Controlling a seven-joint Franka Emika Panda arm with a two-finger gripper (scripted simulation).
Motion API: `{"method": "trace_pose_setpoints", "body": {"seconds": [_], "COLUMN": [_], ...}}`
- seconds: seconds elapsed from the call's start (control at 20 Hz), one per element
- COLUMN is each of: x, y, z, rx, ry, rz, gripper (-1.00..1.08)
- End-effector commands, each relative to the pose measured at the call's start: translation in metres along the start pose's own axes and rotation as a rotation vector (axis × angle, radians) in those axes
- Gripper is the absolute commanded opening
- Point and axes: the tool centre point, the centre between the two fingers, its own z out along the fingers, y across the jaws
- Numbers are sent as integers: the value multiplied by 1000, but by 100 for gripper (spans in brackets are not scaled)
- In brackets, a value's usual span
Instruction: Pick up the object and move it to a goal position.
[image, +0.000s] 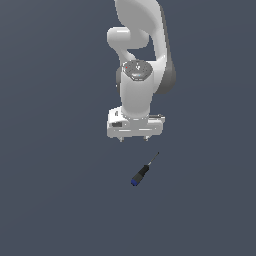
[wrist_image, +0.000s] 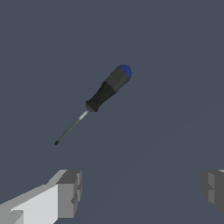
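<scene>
**Hand above the screwdriver, nothing held**

I saw the gripper (image: 134, 138) hanging with its fingers (wrist_image: 69, 192) spread wide and empty. The screwdriver (image: 142, 173) lay apart from it on the bare grey surface (image: 50, 200), blue butt toward the exterior view's left, thin shaft angled right.

The screwdriver (image: 141, 174) has a black handle, blue butt and dark shaft.

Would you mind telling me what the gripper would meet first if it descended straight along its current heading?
Probably bare surface: the gripper has its jaws open, with the screwdriver lying ahead of them, not between.
</scene>
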Motion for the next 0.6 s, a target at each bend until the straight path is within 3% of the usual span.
{"method": "trace_pose_setpoints", "body": {"seconds": [0.0,0.55], "x": [1,6], "y": [-4,-6], "z": [0,6], "rx": [2,3], "ry": [2,0], "rz": [-8,48], "gripper": [100,100]}}
